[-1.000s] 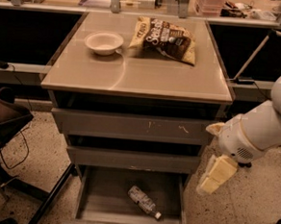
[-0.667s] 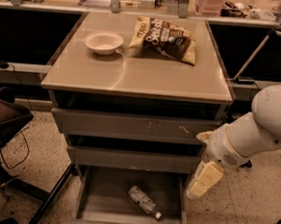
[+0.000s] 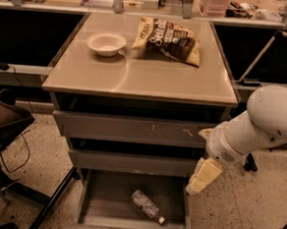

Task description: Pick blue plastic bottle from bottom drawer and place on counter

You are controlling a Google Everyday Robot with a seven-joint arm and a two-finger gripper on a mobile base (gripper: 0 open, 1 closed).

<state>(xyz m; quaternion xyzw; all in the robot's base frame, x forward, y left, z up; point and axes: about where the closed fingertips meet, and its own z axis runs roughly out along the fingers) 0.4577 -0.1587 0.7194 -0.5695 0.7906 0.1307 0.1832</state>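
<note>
The blue plastic bottle (image 3: 147,206) lies on its side on the floor of the open bottom drawer (image 3: 102,207), cap toward the front right. The beige counter (image 3: 151,77) tops the grey three-drawer cabinet. My gripper (image 3: 202,177) hangs from the white arm at the right. It points down at the drawer's right wall, above and to the right of the bottle, not touching it.
A white bowl (image 3: 106,43) and a yellow-brown snack bag (image 3: 168,39) sit on the counter's far half. A cluttered worktable (image 3: 151,1) with metal posts runs behind. A dark chair (image 3: 5,121) and cables stand at the left on the speckled floor.
The arm and gripper have moved left and a little down, from beside the cabinet toward the right wall of the open bottom drawer. The bottle has not moved.
</note>
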